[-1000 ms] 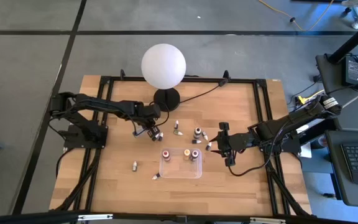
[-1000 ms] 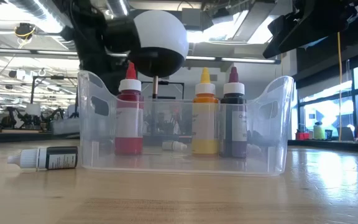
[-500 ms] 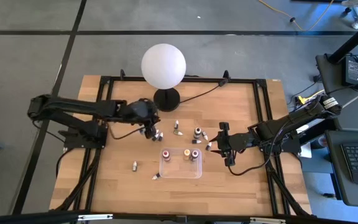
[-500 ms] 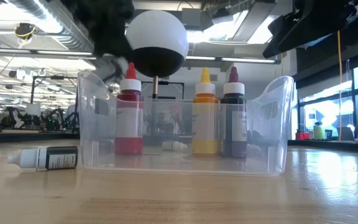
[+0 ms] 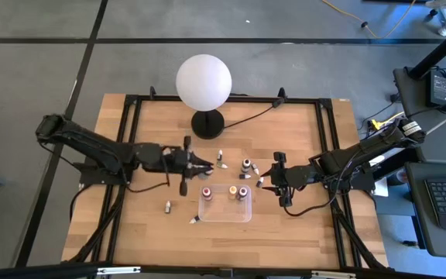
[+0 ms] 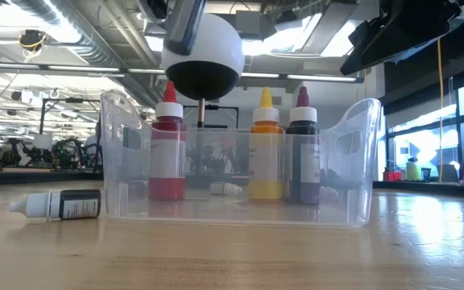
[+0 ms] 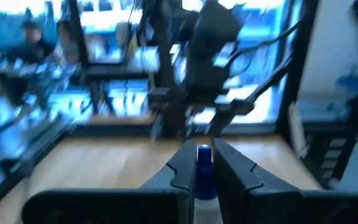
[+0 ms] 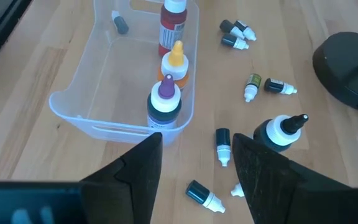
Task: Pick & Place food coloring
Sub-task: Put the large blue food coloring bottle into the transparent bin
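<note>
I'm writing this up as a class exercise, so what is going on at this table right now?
The left tool is shut on a small blue-capped bottle, held over the table beside the clear tray. Three bottles already stand in that tray: red, yellow and dark. More small bottles lie loose on the wood. The right tool waits open, near the tray.

A white globe lamp point(image 5: 204, 82) stands behind a clear plastic tray point(image 5: 224, 212) on the table point(image 5: 300, 232).

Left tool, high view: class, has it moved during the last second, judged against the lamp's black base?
Yes. The left tool, shut on a blue bottle, has shifted from just below the lamp base toward the clear tray.
</note>
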`<state>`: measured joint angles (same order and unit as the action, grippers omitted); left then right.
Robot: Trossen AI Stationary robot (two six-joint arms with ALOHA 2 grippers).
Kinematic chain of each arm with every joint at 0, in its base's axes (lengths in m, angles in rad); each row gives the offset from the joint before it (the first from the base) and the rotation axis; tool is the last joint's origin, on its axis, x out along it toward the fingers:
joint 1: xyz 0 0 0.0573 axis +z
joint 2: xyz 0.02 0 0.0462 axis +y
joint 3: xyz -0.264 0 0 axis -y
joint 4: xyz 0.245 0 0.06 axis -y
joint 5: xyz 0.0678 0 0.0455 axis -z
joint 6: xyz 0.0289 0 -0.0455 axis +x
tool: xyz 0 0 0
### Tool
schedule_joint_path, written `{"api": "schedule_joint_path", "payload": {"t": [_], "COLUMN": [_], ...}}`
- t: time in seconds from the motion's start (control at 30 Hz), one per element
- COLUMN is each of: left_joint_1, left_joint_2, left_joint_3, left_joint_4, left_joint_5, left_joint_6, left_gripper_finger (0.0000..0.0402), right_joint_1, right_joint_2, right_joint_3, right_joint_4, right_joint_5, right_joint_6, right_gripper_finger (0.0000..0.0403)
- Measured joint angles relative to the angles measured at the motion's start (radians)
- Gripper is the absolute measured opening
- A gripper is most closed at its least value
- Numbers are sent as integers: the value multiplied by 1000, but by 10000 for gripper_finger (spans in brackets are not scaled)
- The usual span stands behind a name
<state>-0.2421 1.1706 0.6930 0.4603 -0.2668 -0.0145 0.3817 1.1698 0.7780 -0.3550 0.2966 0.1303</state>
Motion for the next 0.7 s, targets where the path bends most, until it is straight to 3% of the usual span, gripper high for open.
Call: {"api": "schedule_joint_path", "payload": {"t": [0.23, 0.53, 0.7], "left_joint_1": [-26, -25, -24], "left_joint_2": [194, 469, 547], "left_joint_3": [-115, -119, -119], "left_joint_4": [475, 811, 869], "left_joint_5": [85, 169, 198], "left_joint_6": [3, 55, 24], "left_gripper_finger": [32, 32, 32], "right_joint_1": [0, 0, 0], "right_joint_2": [0, 0, 0], "right_joint_3": [0, 0, 0], "right_joint_4": [14, 32, 32], "right_joint_5": [20, 25, 25], "right_joint_6": [0, 26, 26], "right_gripper_finger": [197, 197, 197]}}
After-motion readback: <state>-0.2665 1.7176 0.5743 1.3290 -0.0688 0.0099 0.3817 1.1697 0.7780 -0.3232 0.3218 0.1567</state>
